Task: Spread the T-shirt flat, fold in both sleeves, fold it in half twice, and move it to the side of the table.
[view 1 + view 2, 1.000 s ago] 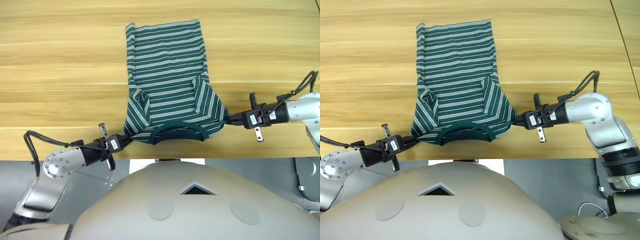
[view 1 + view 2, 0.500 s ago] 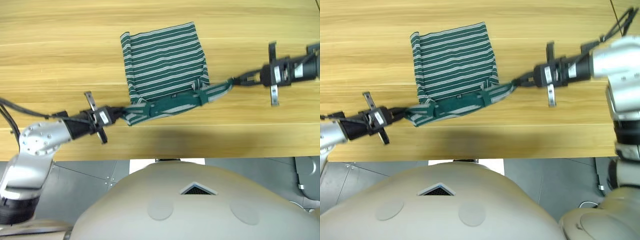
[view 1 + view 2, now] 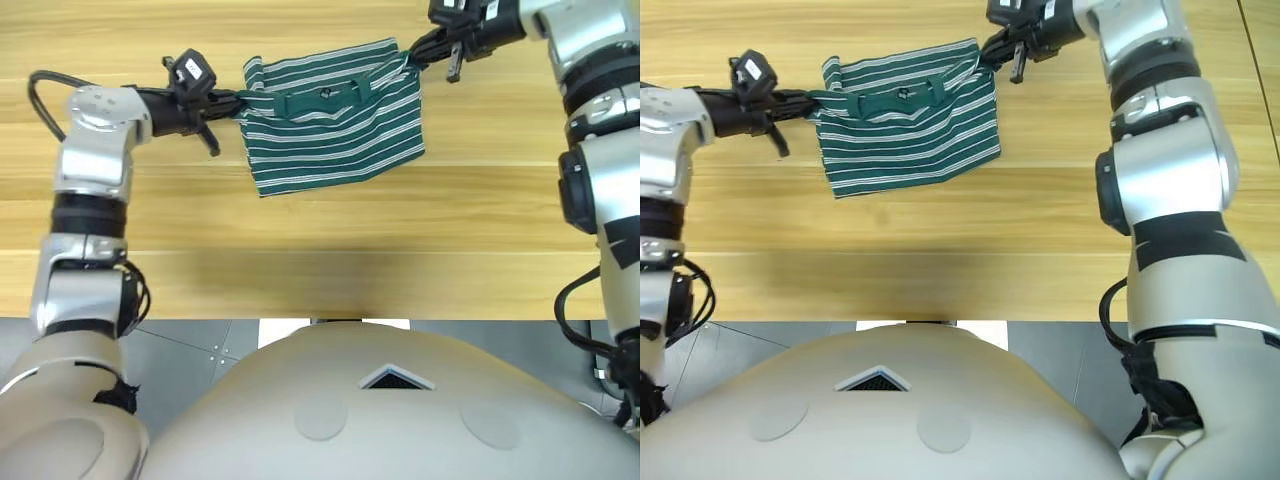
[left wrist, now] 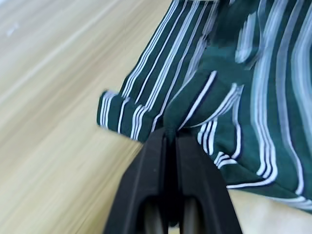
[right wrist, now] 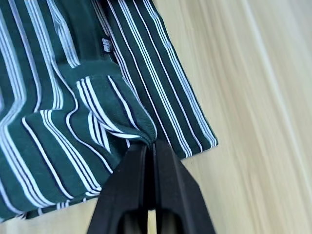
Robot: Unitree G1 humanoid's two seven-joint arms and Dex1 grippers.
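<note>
The T-shirt (image 3: 335,130) is dark green with thin white stripes. It lies folded over on itself at the far part of the wooden surface (image 3: 300,260), roughly midway between the two arms. Its near edge sits slightly askew, lower toward the robot's left. Along the far edge the collar (image 3: 325,95) faces up, and the collar's edge hangs slack from one pincer to the other.

The left pincer (image 3: 232,100) is clamped tight on one shoulder of the shirt. Its wrist view shows its dark fingers (image 4: 146,165) pressed together with a pinch of striped fabric bunched at the tips. The right pincer (image 3: 412,52) is closed the same way on the other shoulder, where a fold of fabric gathers at its tips (image 5: 150,146).

The gripped edge may be raised a little off the wood — the head views do not make that plain.
</note>
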